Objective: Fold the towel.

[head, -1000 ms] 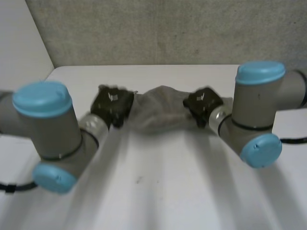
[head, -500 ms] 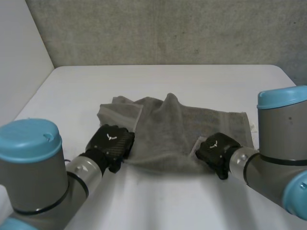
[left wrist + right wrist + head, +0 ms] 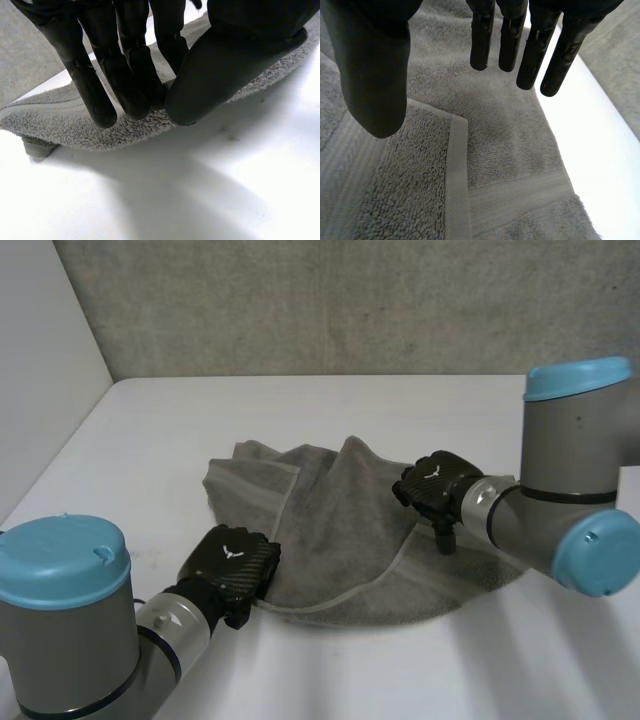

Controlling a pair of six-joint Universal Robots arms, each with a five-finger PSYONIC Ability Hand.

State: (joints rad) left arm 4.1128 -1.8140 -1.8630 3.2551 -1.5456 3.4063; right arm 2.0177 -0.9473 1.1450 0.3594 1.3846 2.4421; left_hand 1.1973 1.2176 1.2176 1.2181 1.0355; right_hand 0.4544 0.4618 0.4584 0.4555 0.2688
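Note:
A grey towel (image 3: 340, 530) lies rumpled and partly folded in the middle of the white table (image 3: 400, 410). My left hand (image 3: 232, 562) is at the towel's near left edge. In the left wrist view its fingers (image 3: 135, 60) and thumb pinch that edge of the towel (image 3: 65, 107) just above the table. My right hand (image 3: 432, 485) hovers over the right part of the cloth. Seen from the right wrist, its fingers (image 3: 482, 35) are straight and apart from the thumb, with nothing between them. A folded-over corner of the towel (image 3: 495, 145) with a hemmed border lies under them.
A grey wall (image 3: 350, 300) stands behind the table's far edge and a pale wall runs along its left side. My right arm (image 3: 570, 500) reaches over the table's right part, and my left arm (image 3: 70, 610) comes in at the near left.
Both hands brought the towel toward the near side and laid it down. My right hand then opened, let go of the cloth and drew up and back. My left hand keeps its pinch.

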